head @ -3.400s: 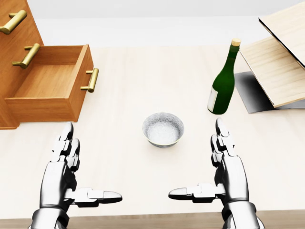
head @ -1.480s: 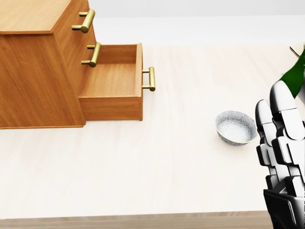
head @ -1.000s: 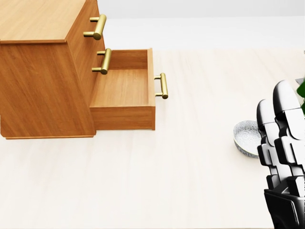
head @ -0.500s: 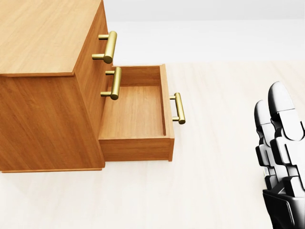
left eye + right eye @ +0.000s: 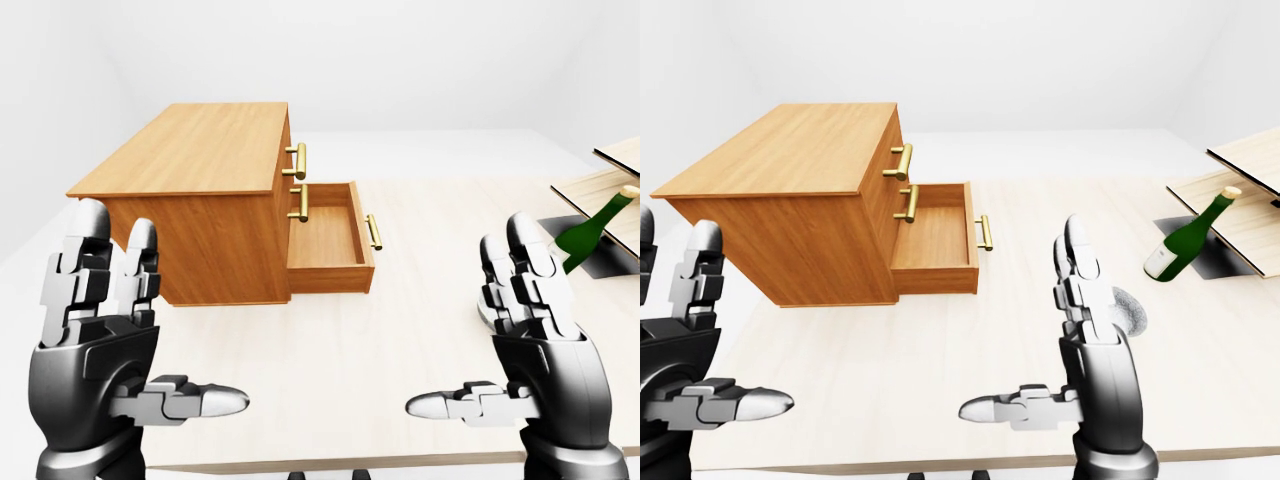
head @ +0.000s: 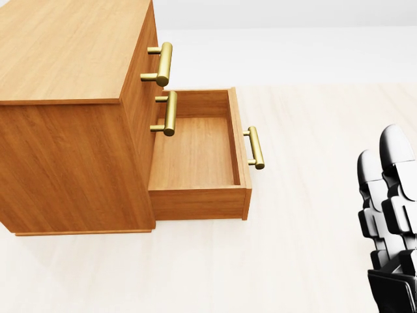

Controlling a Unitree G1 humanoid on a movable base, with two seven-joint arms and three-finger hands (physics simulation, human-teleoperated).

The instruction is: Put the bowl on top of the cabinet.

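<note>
Bowl (image 5: 1130, 312): tabletop (image 5: 940, 340), lower right of right-eye view, half hidden by right robot hand (image 5: 1098, 368)
Cabinet (image 5: 790, 160): upper left, drawer (image 5: 933, 238) open
Left robot hand (image 5: 95, 345): spread open, empty, like the right
Risk: blind reach could knock bowl into bottle (image 5: 1185, 240)

The head view looks steeply down from close by onto the wooden cabinet (image 6: 65, 59) and its open drawer (image 6: 195, 147), which fill the left half of the view. Pale tabletop (image 6: 313, 111) takes up the rest, and the right robot hand (image 6: 391, 222) cuts in at the lower right edge. The two eye views sit side by side, aim more levelly across the tabletop and take in far more: the whole cabinet, the left robot hand (image 5: 95, 345) and a green bottle (image 5: 1185, 240) at the right. They share nearly everything. In the right-eye view the cabinet lies further left, and the bowl (image 5: 1130, 312) shows just right of the right robot hand.
</note>
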